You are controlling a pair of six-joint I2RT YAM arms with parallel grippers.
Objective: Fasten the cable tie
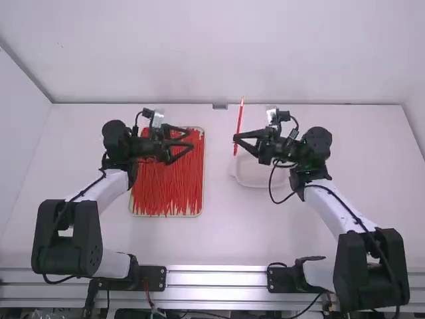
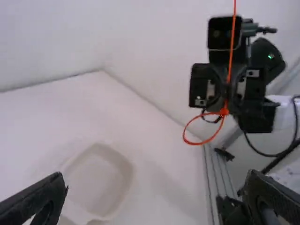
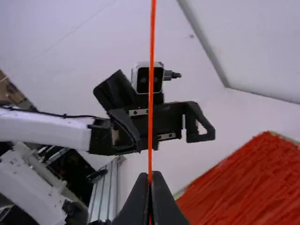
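in right gripper, looped red cable tie

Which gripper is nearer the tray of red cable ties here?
Left. The left gripper hangs open over the far end of the tray. The right gripper is off to its right, above the white dish, shut on one cable tie.
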